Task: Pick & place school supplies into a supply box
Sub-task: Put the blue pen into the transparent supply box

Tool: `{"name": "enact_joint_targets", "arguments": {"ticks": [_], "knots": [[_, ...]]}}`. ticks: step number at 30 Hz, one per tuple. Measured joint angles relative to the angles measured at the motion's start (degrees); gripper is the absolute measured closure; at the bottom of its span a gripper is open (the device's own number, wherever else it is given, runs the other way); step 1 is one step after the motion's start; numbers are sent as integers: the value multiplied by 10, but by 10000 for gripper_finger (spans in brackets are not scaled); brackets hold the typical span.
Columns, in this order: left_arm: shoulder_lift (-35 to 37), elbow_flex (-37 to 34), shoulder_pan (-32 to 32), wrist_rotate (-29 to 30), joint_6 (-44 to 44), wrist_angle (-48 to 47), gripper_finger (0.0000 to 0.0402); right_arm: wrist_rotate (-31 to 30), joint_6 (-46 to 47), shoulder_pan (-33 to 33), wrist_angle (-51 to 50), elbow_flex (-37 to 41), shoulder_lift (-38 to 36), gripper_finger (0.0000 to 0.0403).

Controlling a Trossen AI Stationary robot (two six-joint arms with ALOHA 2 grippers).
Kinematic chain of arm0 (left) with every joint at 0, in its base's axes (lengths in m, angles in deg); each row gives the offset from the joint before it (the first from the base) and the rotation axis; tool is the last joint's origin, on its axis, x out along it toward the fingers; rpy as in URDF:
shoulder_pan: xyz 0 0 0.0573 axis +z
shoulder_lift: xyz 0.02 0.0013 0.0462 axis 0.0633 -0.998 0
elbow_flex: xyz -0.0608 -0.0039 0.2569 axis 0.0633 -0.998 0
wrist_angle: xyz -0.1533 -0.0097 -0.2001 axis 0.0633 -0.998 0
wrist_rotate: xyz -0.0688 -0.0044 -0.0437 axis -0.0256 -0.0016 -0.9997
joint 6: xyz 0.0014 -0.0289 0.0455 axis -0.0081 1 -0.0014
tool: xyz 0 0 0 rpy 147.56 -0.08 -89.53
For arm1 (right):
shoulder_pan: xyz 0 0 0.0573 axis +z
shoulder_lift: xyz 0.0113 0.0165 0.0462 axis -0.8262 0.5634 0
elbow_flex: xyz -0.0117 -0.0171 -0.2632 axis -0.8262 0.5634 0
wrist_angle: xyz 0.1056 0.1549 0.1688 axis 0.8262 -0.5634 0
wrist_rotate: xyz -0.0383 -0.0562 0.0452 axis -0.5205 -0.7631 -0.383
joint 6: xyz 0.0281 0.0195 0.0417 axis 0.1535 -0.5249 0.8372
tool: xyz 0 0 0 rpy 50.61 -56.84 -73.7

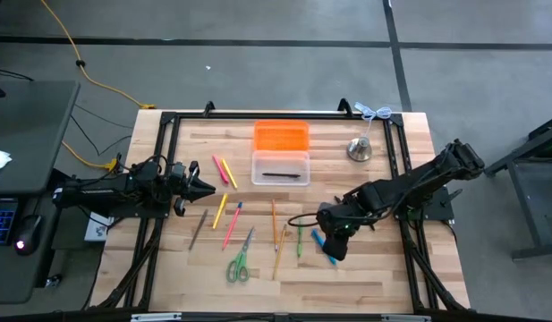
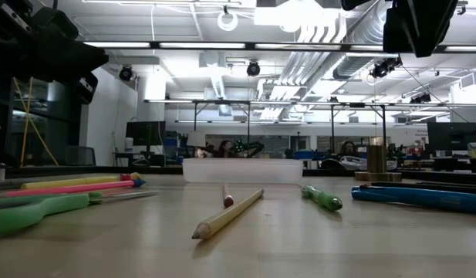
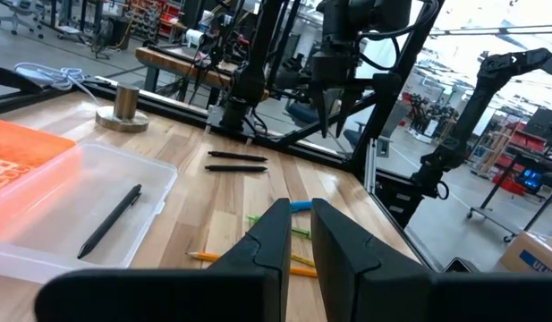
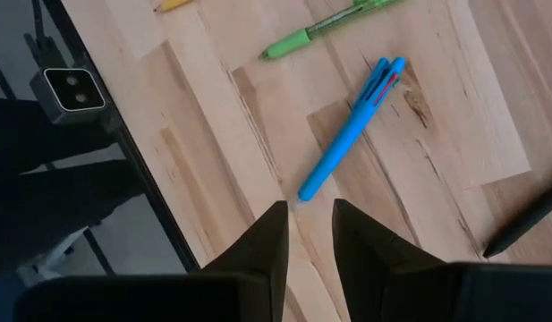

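From above, the box sits near the table's far edge, orange lid open, one dark pen inside. The left gripper waits near the left edge; the right gripper hangs over a blue pen toward the right.

At table height, a pencil lies before the box.

The left wrist camera shows its fingers slightly apart, empty.

The right wrist camera shows its fingers slightly apart, empty, above the blue pen.

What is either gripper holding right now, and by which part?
Nothing. The right gripper hangs empty above the blue pen; the left gripper is empty too.
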Motion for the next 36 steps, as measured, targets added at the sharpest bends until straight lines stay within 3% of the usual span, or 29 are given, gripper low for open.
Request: {"name": "enact_joint_targets", "arguments": {"ticks": [13, 21, 36], "knots": [[0, 0, 0, 0, 0, 0, 325, -3, 2, 0, 14, 0, 0, 336], [0, 0, 0, 0, 0, 0, 325, -51, 5, 10, 19, 0, 3, 336], [0, 0, 0, 0, 0, 0, 325, -54, -18, 10, 18, 0, 62, 336]]}}
